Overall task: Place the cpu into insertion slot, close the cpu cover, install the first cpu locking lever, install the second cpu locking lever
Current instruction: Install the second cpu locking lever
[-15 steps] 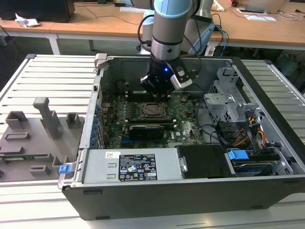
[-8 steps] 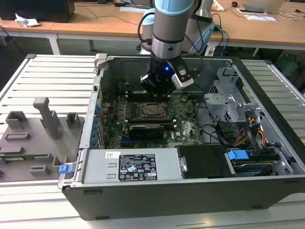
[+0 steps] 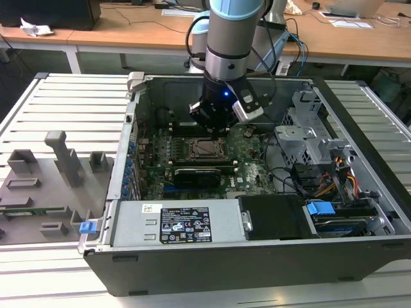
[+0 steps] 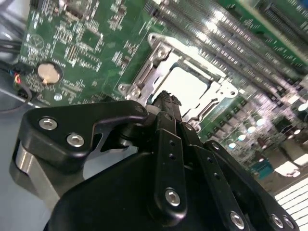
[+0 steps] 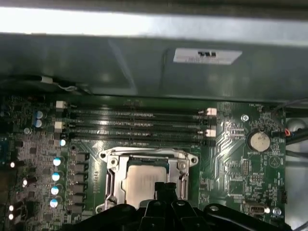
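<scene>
Inside the open computer case [image 3: 347, 256], the black gripper [image 4: 166, 101], fingers together, hovers above the square silver-grey cpu [image 5: 142, 182], framed by the thin silver cpu cover [image 5: 109, 178].

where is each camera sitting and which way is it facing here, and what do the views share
exterior view: off the arm, above the open computer case, looking down into it; the arm and gripper show.
first wrist view: on the arm, facing the motherboard; the cpu sits under the cpu cover, gripper at the frame edge.
second wrist view: on the arm, looking along the gripper at the cpu.
shared: all show the gripper by the socket.
</scene>
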Controlling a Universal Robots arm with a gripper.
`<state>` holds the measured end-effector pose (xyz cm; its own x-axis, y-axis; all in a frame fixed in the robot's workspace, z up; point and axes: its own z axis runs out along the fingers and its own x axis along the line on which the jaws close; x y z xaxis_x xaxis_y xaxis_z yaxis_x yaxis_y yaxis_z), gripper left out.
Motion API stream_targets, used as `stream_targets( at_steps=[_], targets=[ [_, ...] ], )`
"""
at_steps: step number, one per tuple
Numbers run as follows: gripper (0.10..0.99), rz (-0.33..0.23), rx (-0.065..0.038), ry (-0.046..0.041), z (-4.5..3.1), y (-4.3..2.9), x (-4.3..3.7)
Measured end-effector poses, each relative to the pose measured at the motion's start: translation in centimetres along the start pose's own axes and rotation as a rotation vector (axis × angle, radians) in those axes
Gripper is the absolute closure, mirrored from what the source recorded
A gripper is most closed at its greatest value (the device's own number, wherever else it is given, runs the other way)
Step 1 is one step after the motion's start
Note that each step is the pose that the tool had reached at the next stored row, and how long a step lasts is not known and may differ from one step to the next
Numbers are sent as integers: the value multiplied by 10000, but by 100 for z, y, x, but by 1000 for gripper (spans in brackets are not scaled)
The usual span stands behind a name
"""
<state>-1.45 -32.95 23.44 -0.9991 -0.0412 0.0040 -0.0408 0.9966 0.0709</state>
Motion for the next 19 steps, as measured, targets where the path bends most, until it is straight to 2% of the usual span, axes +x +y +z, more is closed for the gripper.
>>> stream_targets(
  at_steps=[4, 7, 9, 19],
  targets=[
    [980, -1, 0, 0, -6, -86, 3],
    [980, 1, 3, 2, -23, -96, 5],
    [980, 0, 1, 0, -63, -96, 4],
    [980, -1, 0, 0, -68, -179, 8]
  ],
)
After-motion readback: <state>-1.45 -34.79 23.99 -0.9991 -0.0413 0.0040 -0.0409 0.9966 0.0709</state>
